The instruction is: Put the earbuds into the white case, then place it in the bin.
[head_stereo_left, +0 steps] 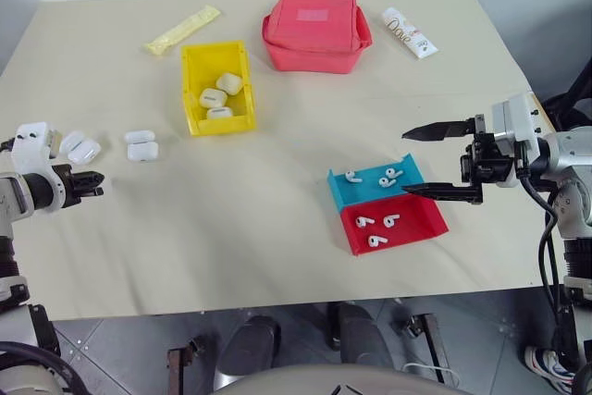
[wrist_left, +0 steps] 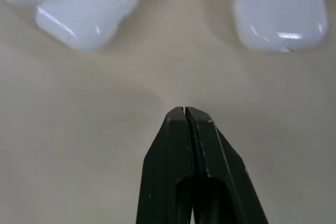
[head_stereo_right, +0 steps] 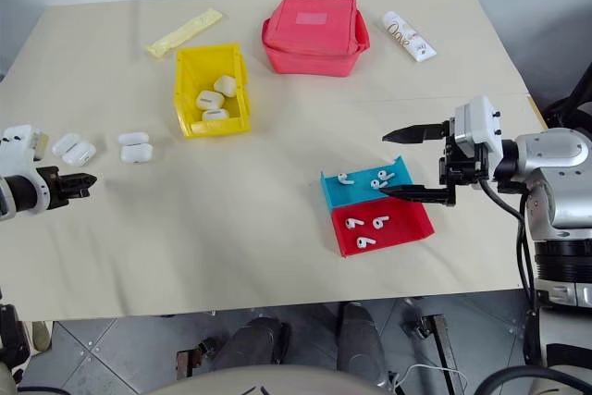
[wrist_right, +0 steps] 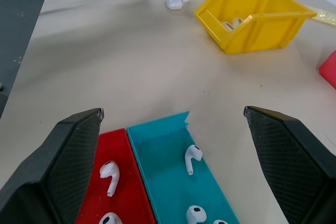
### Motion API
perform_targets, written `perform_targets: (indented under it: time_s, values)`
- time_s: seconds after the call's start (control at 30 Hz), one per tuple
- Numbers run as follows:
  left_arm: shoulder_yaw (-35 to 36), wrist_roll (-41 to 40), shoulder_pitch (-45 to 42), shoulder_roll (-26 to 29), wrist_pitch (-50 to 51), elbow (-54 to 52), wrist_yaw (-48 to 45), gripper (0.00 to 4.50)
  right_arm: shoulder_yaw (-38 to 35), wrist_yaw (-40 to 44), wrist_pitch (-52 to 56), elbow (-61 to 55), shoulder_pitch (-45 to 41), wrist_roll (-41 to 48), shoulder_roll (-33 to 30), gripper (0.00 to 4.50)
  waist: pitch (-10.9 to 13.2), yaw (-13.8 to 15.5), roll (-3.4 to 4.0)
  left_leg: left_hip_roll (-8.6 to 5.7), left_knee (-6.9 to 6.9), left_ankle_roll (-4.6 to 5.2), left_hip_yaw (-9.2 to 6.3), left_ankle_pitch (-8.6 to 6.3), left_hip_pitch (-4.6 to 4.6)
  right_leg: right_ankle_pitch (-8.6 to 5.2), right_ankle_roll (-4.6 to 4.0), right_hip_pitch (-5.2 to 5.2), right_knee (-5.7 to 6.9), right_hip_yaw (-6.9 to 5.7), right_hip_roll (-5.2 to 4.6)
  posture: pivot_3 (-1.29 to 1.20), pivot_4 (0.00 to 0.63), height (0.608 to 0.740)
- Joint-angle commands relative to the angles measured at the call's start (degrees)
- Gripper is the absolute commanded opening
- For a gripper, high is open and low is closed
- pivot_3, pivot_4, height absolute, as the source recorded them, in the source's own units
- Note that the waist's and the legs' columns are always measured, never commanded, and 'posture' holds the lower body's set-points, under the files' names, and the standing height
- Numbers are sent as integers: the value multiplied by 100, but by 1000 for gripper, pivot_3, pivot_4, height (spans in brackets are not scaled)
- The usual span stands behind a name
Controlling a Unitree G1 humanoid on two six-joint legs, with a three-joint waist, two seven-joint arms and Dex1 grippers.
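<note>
Hiding part of blue tray point(head_stereo_left: 344, 190): right gripper point(head_stereo_left: 404, 162).

Each arm ends in a white, boxy wrist block carrying a black hand: the left hand point(head_stereo_left: 91, 183) and the right hand point(head_stereo_left: 435, 160). Each hand has two tapered black fingers point(wrist_right: 294, 161) with a fine cross-hatched texture on the inner faces. The right forearm is a silver-grey cylinder with black cables looping beneath it.

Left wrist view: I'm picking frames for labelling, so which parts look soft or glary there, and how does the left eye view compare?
Left wrist view: the shut left gripper is fairly crisp, while the white cases beyond it are soft-edged with bright highlights. Left eye view: even, soft lighting, faint shadows, and the yellow bin and the earbuds in their trays read clearly.
</note>
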Motion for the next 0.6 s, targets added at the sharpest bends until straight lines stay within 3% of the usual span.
perform_targets:
  time_s: [0.03,0.2,0.37,0.6]
  values:
    - [215,-205,126,278,561,-769,15,1209,-185,40,0,-116,-99,81,-173,4500,1,-3,-2,0,0,0,0,0,0,0,0,0,0,1,0,0,150,740]
    - [-131,-351,147,725,1056,-1358,-75,2887,-180,46,-67,-57,-115,61,-195,4500,5,-7,-2,4,-4,-4,1,-2,2,-3,-5,-1,0,2,2,0,150,740]
    - [-586,-386,-317,723,1258,-1506,54,4465,-184,27,-115,-52,-103,53,-193,4500,7,12,-2,1,-4,-3,0,-1,3,-3,-5,2,0,0,1,0,150,740]
    - [-1574,-250,-1067,567,1531,-1570,346,4465,-292,-14,-152,-168,79,80,-257,4500,10,-10,-5,2,-5,-4,1,-2,2,-3,-5,-1,-1,-1,3,0,150,740]
